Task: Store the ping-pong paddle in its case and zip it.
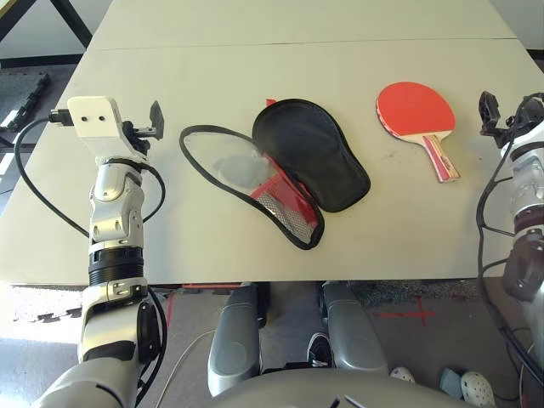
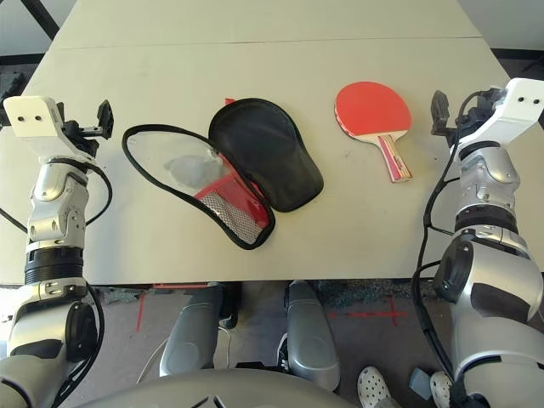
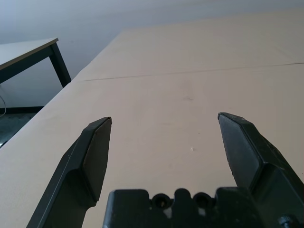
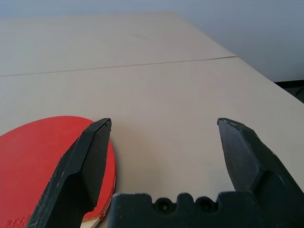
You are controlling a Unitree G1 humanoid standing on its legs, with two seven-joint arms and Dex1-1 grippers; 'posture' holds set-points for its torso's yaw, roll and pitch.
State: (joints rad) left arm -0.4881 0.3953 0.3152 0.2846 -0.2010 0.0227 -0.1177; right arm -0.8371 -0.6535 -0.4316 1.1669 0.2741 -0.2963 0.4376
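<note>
Red rubber up, the paddle (image 2: 372, 112) lies flat on the tabletop (image 2: 280, 64) just beside the right gripper (image 2: 442, 110), towards the left one, handle pointing back at the robot. The case (image 2: 223, 168) lies unzipped between the grippers, nearer the left gripper (image 2: 104, 121). Both grippers hover spread wide and empty. A likely risk: the thin blade gives little edge to pinch, so the gripper may skid it across the tabletop. The limp case could also slide or fold shut as the paddle enters unless the left gripper pins it.
</note>
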